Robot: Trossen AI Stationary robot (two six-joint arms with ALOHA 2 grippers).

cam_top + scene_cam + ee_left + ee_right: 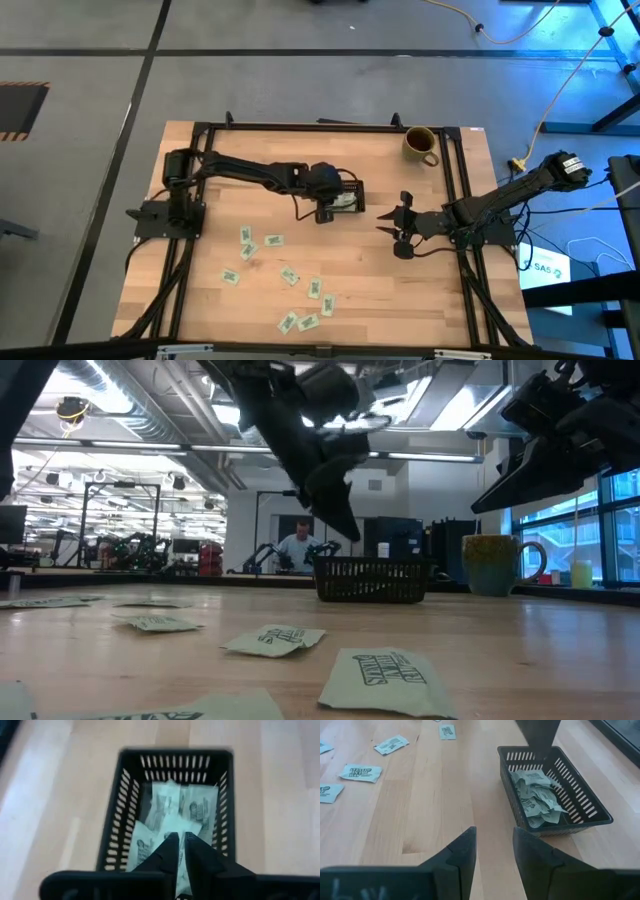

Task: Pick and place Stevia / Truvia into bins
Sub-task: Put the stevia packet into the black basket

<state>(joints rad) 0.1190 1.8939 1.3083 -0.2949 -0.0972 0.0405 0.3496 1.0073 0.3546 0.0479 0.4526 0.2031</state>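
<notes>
Light wooden table with black frame rails along its edges. On it — small black slotted tray near the middle, a heap of green-white packets inside. Olive-yellow mug stands at the far right corner, well apart from the tray. About ten loose sweetener packets lie flat, scattered over the near-left part of the wood.

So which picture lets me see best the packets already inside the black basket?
The right wrist view: the packets lie heaped in the open basket, unobstructed. The left wrist view shows them partly behind the left gripper. The high view shows a sliver; the low view, only the basket's wall.
</notes>
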